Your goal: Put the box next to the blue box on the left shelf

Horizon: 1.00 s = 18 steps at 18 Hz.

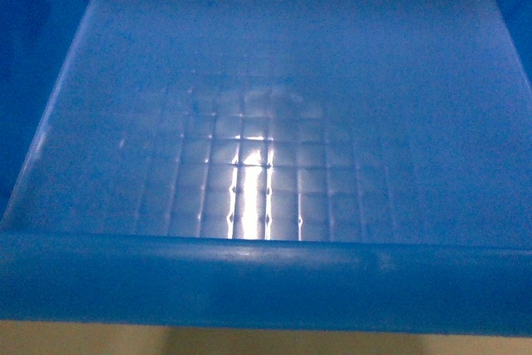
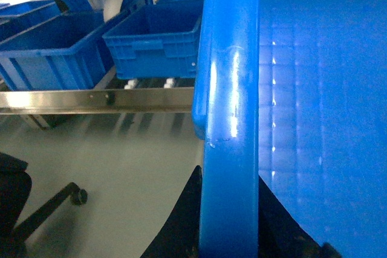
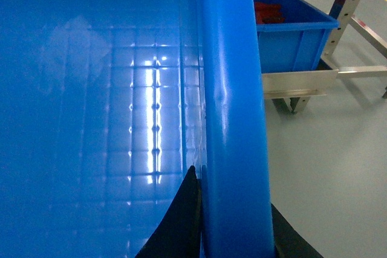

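The large bright-blue plastic crate with a grid-patterned floor [image 1: 266,164] is filling the head view, its thick rolled rim nearest the camera. The left gripper [image 2: 227,249] is clamping the crate's left rim, dark fingers [image 2: 178,228] showing on either side of it. The right gripper [image 3: 233,243] is pinching the right rim likewise. Beyond the crate's left rim, other blue ribbed crates [image 2: 154,43] are sitting behind a steel rail [image 2: 97,99]; the rollers beneath them are barely showing.

Little of the robot is seen. Matte black gripper fingers [image 3: 181,222] are shown at the bottom of the right wrist frame, and similar black fingers [image 2: 175,228] at the bottom of the left wrist frame.
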Motion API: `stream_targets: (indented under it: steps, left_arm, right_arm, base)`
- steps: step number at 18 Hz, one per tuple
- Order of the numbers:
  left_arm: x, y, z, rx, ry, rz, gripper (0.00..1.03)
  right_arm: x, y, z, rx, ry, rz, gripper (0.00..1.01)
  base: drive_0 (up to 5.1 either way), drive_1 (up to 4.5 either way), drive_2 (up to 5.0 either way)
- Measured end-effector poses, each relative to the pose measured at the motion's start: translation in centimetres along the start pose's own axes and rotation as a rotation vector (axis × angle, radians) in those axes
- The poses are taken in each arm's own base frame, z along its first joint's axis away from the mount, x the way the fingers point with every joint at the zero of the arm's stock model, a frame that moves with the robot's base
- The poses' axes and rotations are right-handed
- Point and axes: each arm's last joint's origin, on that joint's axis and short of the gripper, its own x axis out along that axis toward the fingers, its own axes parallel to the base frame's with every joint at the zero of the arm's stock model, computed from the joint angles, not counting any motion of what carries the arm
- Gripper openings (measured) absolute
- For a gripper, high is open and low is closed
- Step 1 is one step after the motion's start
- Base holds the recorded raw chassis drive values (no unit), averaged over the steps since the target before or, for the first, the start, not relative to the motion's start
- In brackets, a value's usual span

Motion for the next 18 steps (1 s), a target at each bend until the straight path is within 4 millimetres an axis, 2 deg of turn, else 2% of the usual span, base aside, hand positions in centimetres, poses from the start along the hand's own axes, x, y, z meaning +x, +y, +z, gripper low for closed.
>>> stream_targets:
  steps: [18]
  left_arm:
    - [0.02, -0.01, -0.05, 0.001, 0.004, 0.000, 0.12]
  right_arm:
    - [0.03, 0.00, -0.10, -0.002, 0.006, 0.000, 0.11]
  base:
    - [0.0, 0.00, 0.0]
